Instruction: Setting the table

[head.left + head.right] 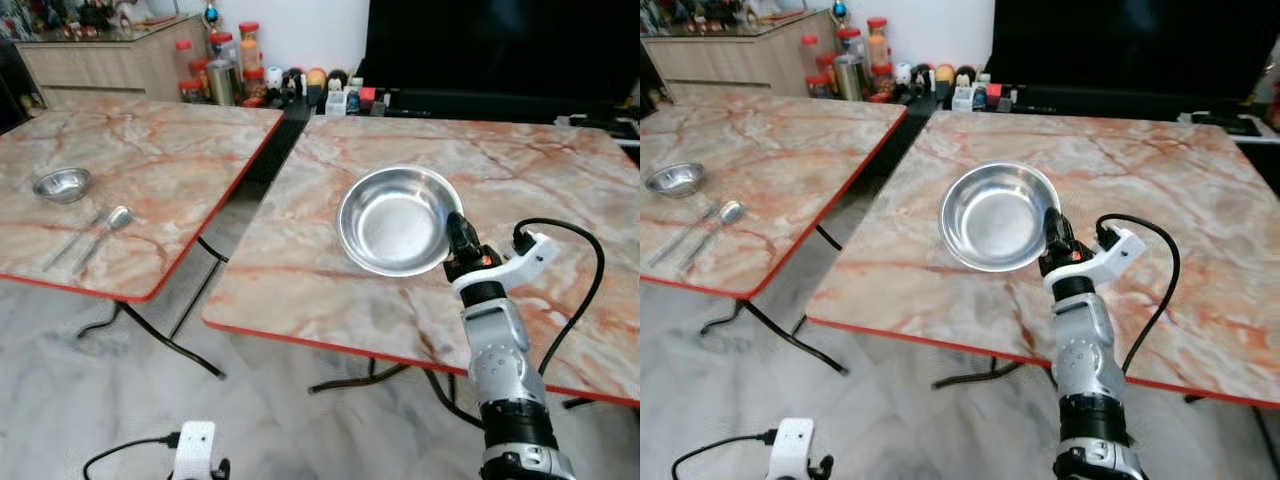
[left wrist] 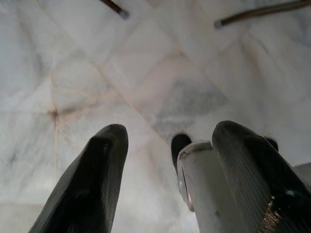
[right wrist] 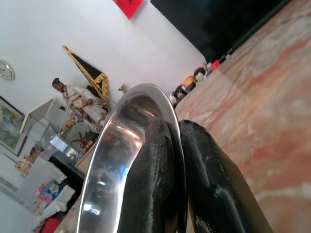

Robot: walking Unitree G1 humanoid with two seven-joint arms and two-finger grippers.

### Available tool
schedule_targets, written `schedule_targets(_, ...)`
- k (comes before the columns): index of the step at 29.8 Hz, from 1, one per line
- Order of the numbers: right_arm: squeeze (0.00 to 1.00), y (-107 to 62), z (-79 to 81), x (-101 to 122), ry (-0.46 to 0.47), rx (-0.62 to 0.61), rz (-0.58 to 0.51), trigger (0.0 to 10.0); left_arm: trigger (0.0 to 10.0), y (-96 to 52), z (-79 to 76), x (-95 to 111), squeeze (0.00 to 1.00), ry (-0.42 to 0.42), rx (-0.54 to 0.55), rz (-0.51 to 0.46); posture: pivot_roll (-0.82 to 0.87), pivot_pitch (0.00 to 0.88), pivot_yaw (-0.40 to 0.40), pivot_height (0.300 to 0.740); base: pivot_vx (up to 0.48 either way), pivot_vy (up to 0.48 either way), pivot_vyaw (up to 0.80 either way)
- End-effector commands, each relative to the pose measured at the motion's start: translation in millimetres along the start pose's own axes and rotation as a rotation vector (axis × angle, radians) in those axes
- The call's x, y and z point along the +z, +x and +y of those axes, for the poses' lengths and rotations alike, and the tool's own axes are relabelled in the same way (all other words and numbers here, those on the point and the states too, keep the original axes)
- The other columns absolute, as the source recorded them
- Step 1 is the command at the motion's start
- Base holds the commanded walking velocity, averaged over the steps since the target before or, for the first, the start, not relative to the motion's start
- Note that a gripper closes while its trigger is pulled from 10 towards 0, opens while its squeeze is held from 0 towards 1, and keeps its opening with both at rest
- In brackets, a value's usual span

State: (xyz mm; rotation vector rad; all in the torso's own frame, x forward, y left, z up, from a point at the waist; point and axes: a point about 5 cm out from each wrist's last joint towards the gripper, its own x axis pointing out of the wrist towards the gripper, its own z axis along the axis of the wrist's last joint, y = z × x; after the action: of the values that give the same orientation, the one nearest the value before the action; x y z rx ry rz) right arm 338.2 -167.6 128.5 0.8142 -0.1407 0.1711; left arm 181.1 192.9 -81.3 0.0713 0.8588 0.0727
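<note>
While two marble-patterned tables with red edges stand side by side with a gap between them, the right table (image 1: 330, 290) has the main thing of the task above it, and the left table (image 1: 180, 140) carries the smaller things. Under both is a pale marble floor (image 2: 146, 73).

Above the right table, a steel bowl (image 1: 398, 220) is held in the air. It is wide and shallow, and its hollow side faces up. The right gripper (image 1: 459, 238) is at the bowl's rim, on the side nearest to the robot and slightly to the right. In the right wrist view its two black fingers (image 3: 150, 184) are pressed together on the thin rim, one inside the bowl and one outside, so the gripper is clenched on the bowl. The bowl seems slightly tilted, and it is lifted clear of the table. The silver right arm comes up from below, and a black cable (image 1: 580, 270) loops from the wrist over the table.

The left gripper (image 2: 165, 184) hangs low beside the robot and points down to the floor. Its fingers stand apart with nothing between them.

On the left table, a small bowl (image 1: 62, 184) stands near the far left side. Just in front of it a spoon (image 1: 106, 232) lies beside another long piece of cutlery (image 1: 72, 240); I cannot tell what kind it is. They are well apart from the steel bowl.

At the back, jars (image 1: 225, 65) and small items stand against the wall.
</note>
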Motion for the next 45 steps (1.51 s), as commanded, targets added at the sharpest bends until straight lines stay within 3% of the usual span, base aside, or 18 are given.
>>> schedule_targets(1,0.00,2.9,3.4,7,-0.023,0.012,-0.018,10.0,10.0,0.0,1.2,0,0.00,0.007,0.003,0.001,-0.03,0.000,0.006,0.719,0.000,-0.251,0.00)
schedule_targets(11,0.00,4.9,0.6,9,-0.027,-0.028,-0.033,10.0,10.0,-0.6,1.6,-1,0.00,-0.004,0.008,-0.001,-0.03,0.000,0.000,0.719,0.000,-0.225,0.00)
schedule_targets(15,0.00,5.7,-4.9,9,-0.030,-0.100,-0.054,10.0,10.0,-0.8,1.8,-2,0.00,-0.009,0.012,0.003,-0.03,0.000,-0.001,0.719,0.000,0.000,0.00)
schedule_targets(18,0.00,6.2,-16.2,8,-0.019,-0.236,-0.084,10.0,10.0,-1.1,2.7,-3,0.00,-0.016,0.012,0.001,-0.03,0.000,0.001,0.719,0.000,0.000,0.00)
schedule_targets(26,0.00,13.2,-19.6,7,-0.033,-0.345,-0.113,10.0,10.0,-1.7,4.7,-4,0.00,-0.026,0.012,0.000,-0.03,0.000,0.002,0.719,0.000,0.000,0.00)
schedule_targets(35,0.00,17.0,-17.0,-4,-0.057,-0.354,-0.076,10.0,10.0,-2.4,7.8,-7,0.00,-0.047,0.025,0.011,-0.02,0.000,-0.004,0.719,0.000,0.000,-0.09)
schedule_targets(45,0.00,18.5,-17.0,0,-0.059,-0.345,-0.108,10.0,10.0,-1.4,12.0,-2,0.00,-0.048,0.058,-0.006,-0.02,0.000,-0.004,0.719,0.000,0.000,-0.24)
